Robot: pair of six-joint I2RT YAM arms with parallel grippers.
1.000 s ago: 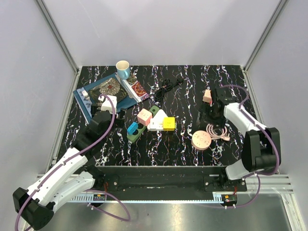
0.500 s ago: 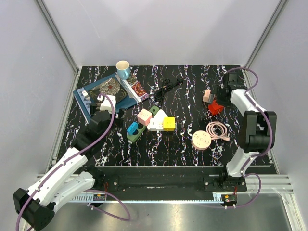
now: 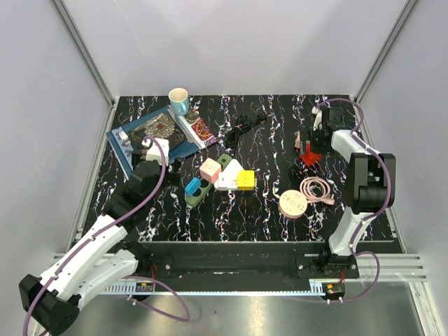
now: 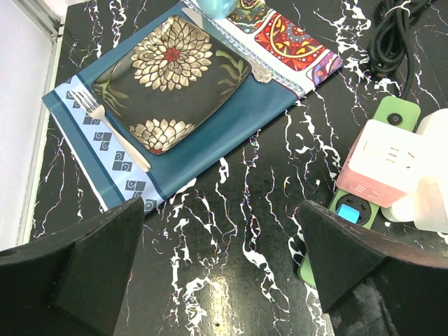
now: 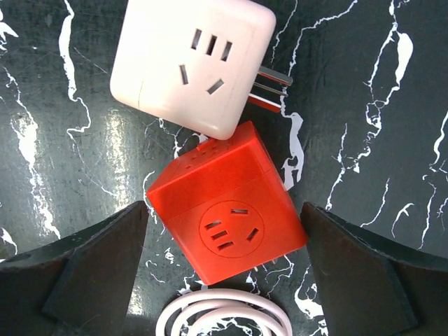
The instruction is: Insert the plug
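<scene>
A red cube plug [image 5: 227, 210] lies on the black marbled table between the wide-apart fingers of my right gripper [image 5: 224, 280], which is open and holds nothing. Touching it on the far side is a pale pink cube plug [image 5: 192, 63] with its metal prongs [image 5: 269, 87] pointing right. In the top view the right gripper [image 3: 313, 140] hangs over the red cube [image 3: 310, 157] at the back right. The green power strip [image 3: 198, 194] carrying pink and blue cubes sits mid-table. My left gripper [image 4: 220, 280] is open above bare table, left of the strip [image 4: 392, 119].
A coiled pink cable [image 3: 316, 189] and a round pink disc [image 3: 292, 204] lie just in front of the red cube. A patterned plate [image 4: 171, 84] with fork [image 4: 112, 129] rests on a blue mat [image 4: 231, 133] at back left, by a cup [image 3: 179, 100]. A black cord [image 3: 245, 126] lies at the back.
My right gripper lifted off the red cube, swung toward the back right corner, then came back a little left over it. The red cube is now uncovered. The left arm has not moved.
</scene>
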